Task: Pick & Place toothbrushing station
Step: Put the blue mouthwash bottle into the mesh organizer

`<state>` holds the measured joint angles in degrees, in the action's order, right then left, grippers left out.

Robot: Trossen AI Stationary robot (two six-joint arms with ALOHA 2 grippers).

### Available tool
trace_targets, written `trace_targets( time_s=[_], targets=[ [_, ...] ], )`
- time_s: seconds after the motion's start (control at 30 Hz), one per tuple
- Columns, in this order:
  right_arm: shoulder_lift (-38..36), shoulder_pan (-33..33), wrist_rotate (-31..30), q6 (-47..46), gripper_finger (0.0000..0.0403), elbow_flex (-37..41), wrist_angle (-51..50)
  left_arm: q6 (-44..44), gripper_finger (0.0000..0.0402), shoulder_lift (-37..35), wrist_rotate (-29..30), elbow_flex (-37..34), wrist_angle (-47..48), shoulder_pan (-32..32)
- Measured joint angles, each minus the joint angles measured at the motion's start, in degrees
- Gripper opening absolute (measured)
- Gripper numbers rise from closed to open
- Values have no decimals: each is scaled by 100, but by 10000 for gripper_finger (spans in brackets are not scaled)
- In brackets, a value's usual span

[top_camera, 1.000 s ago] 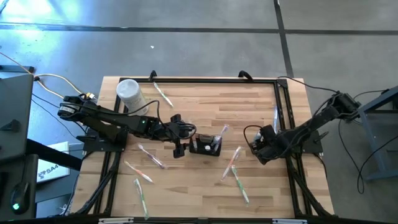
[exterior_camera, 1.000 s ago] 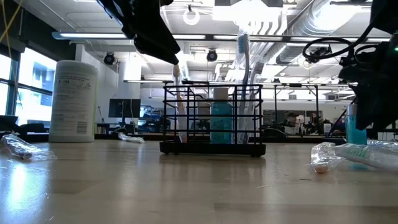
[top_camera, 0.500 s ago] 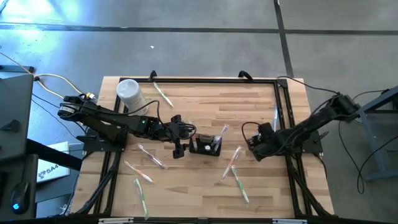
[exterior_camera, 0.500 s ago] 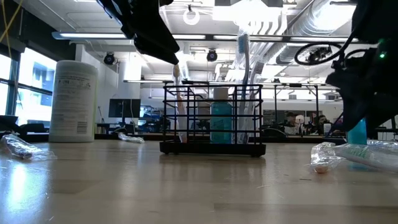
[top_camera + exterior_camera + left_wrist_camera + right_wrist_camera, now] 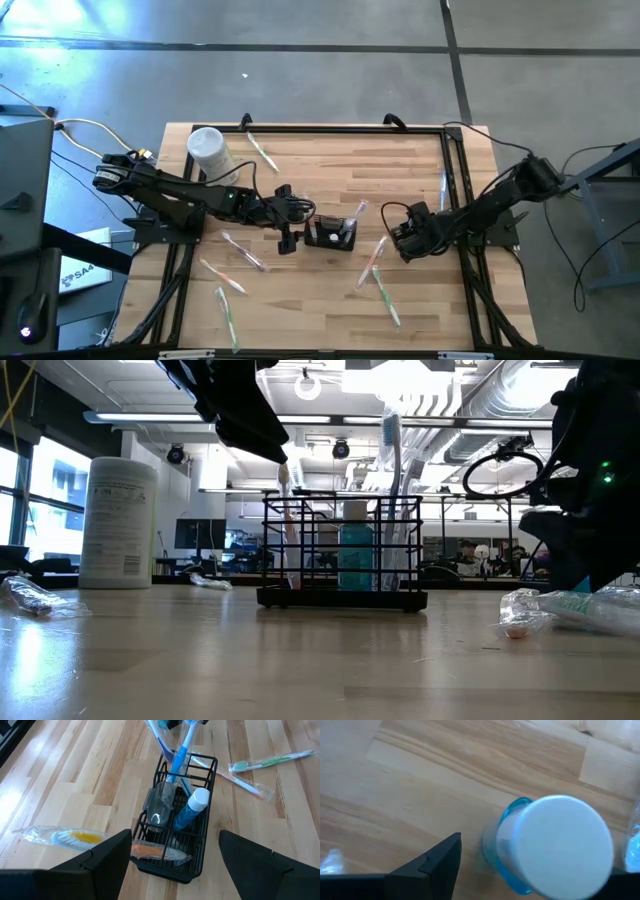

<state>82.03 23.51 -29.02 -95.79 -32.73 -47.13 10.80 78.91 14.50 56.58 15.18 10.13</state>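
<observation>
The toothbrushing station [image 5: 331, 234] is a black wire rack standing on the table's middle. It holds upright toothbrushes, a blue bottle with a white cap [image 5: 192, 806] and a wrapped orange brush. My left gripper [image 5: 288, 238] hangs open just left of it and above it, its fingers [image 5: 107, 862] spread less wide than the rack [image 5: 175, 825]. My right gripper [image 5: 403, 240] is open and low over the table, right of the rack. Between its fingers [image 5: 432, 862] stands a small blue bottle with a white cap [image 5: 555, 852], with a gap to the finger that shows.
A white lidded cylinder [image 5: 209, 150] stands at the far left. Wrapped toothbrushes lie scattered: near the right gripper [image 5: 382, 280], at the near left [image 5: 228, 280] and at the far edge [image 5: 262, 152]. A black rail frames the table [image 5: 455, 180].
My right gripper has sunk toward the table and gone a little toward the rack, coming down around the small blue bottle, which it now hides in the low view. The bottle has stayed standing.
</observation>
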Motion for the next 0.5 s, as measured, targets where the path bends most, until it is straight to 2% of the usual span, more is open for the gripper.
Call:
trace_targets(
  time_s=[0.2, 0.5],
  targets=[
    [10, 0, -12, -4, 181, 0, 26, 1, 297, 0, 0, 0, 0, 0],
    [5, 0, 96, 99, 59, -3, 23, 0, 297, 0, 1, 0, 0, 0]
  ],
)
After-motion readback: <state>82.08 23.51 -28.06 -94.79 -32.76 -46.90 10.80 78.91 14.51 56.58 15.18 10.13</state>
